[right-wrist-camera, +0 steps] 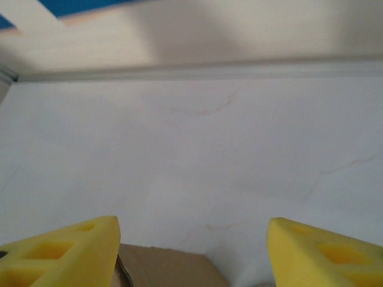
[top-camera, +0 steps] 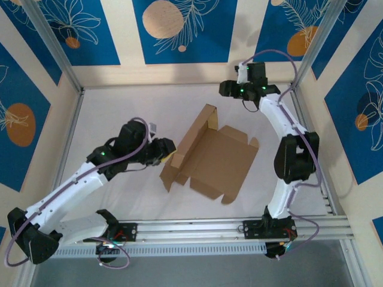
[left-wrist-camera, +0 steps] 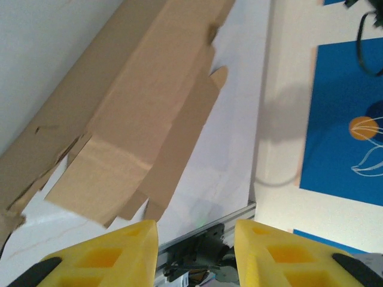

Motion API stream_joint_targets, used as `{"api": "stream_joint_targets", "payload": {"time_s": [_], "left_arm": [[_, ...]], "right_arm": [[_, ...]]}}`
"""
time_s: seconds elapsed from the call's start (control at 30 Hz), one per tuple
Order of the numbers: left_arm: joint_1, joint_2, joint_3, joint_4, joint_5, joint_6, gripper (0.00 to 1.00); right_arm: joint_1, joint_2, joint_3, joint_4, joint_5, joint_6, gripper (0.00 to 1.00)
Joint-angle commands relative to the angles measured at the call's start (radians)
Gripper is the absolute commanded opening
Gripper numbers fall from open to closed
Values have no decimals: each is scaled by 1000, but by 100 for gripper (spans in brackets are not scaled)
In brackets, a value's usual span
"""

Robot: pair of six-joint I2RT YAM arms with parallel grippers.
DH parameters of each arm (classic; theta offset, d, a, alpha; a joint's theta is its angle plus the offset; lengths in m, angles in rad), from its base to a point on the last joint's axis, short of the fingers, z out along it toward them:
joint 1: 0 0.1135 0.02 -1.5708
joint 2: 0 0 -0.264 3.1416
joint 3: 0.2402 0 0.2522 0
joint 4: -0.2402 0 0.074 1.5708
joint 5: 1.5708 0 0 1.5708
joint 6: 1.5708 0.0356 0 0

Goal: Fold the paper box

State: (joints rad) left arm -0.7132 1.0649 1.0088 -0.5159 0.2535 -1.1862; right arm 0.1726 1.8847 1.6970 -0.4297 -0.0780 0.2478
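The paper box point(top-camera: 218, 161) is a brown cardboard sheet lying mid-table, its left side panel and far flap folded upward. My left gripper point(top-camera: 169, 152) hovers well above the table, just left of the raised left panel. In the left wrist view the box point(left-wrist-camera: 137, 113) stretches away above the open left gripper point(left-wrist-camera: 196, 230), whose yellow fingers point(left-wrist-camera: 114, 257) hold nothing. My right gripper point(top-camera: 227, 89) hovers beyond the box's far flap. In the right wrist view it point(right-wrist-camera: 191, 230) is open wide, with a cardboard edge point(right-wrist-camera: 164, 266) low between the fingers, untouched.
The white table point(top-camera: 119, 113) is ringed by low walls with blue panels. An aluminium rail point(top-camera: 239, 227) carrying the arm bases runs along the near edge. Slanted frame posts point(top-camera: 51, 45) rise at the back corners.
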Motion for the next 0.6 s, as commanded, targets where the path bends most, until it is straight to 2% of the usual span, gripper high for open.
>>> {"api": "stream_joint_targets", "payload": {"time_s": [0.0, 0.2, 0.57], "left_arm": [[-58, 10, -32, 24, -106, -106, 38], [-85, 55, -18, 28, -168, -72, 39], [-83, 208, 31, 33, -201, -2, 38]], "right_arm": [[43, 55, 57, -163, -89, -5, 69], [60, 40, -52, -84, -150, -12, 68], [31, -131, -369, 112, -63, 121, 60]]}}
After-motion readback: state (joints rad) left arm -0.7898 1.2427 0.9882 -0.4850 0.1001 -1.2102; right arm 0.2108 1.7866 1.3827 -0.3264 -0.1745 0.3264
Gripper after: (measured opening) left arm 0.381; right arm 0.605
